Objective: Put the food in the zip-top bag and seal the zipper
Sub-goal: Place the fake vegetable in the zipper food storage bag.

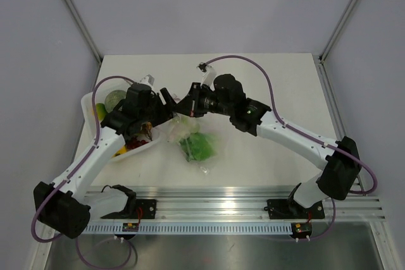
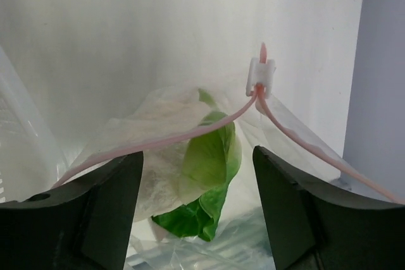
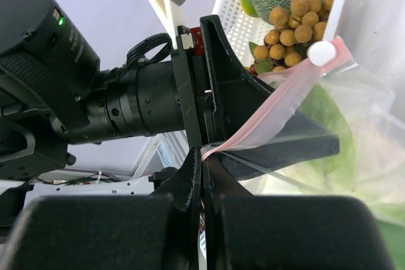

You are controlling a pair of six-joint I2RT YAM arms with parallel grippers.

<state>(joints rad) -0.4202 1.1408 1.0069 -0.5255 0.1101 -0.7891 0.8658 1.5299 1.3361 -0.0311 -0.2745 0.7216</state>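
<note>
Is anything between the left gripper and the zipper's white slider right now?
Nothing visible does. The left gripper is open, and the white slider sits ahead of it, unobstructed. The zipper runs down from the slider across the gap between its jaws; the lettuce lies behind it inside the bag.

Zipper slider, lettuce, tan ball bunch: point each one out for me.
zipper slider (image 2: 261,78), left wrist view, on its white body.
lettuce (image 2: 214,159), left wrist view, middle of the green leaf.
tan ball bunch (image 3: 290,26), right wrist view, middle of the cluster.
</note>
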